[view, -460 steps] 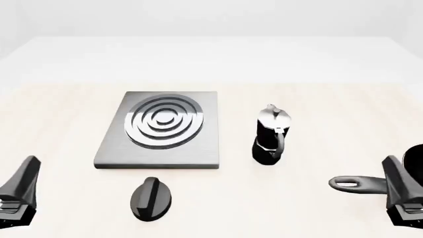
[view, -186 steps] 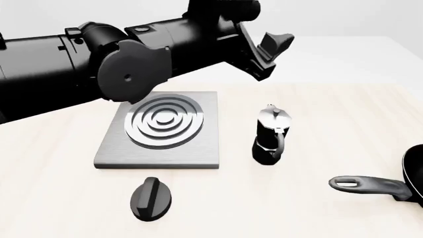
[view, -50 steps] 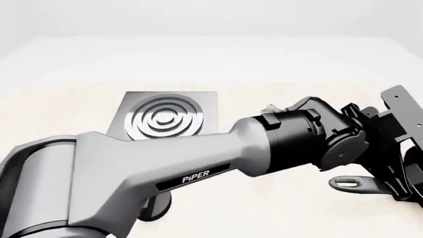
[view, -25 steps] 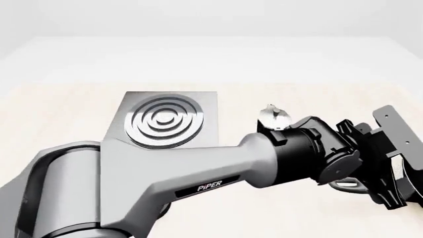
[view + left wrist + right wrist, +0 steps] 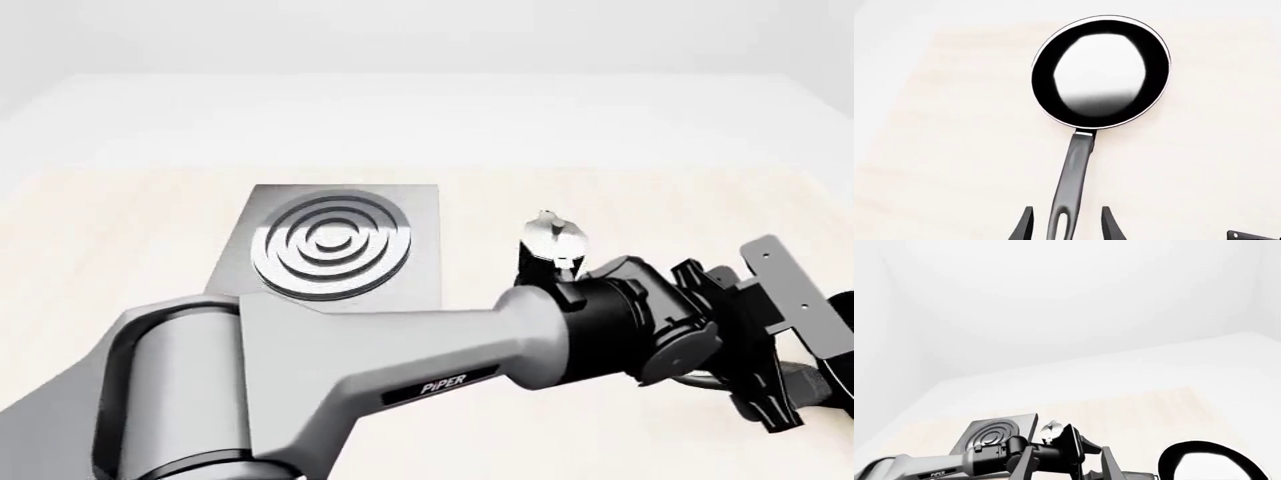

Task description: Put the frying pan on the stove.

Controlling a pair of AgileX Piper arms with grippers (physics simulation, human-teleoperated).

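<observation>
The frying pan (image 5: 1101, 72) lies flat on the table, black with a pale glossy inside, and its long grey handle (image 5: 1074, 170) runs back toward my left gripper (image 5: 1067, 210). That gripper is open, with one finger on each side of the handle's holed end and a gap on both sides. In the front view my left arm reaches across to the far right, where the left gripper (image 5: 781, 400) covers the handle. The stove (image 5: 334, 250) sits at the table's left centre, well apart from the pan (image 5: 1207, 462). My right gripper does not show in the front view.
A black-and-silver moka pot (image 5: 551, 238) stands upright between the stove and the pan, just behind my left arm's wrist. The left arm's grey forearm (image 5: 400, 360) crosses the front of the table and hides what lies under it.
My left gripper has dropped lower over the last second, and it now covers the pan handle in the front view. The pan, stove and moka pot have not moved.
</observation>
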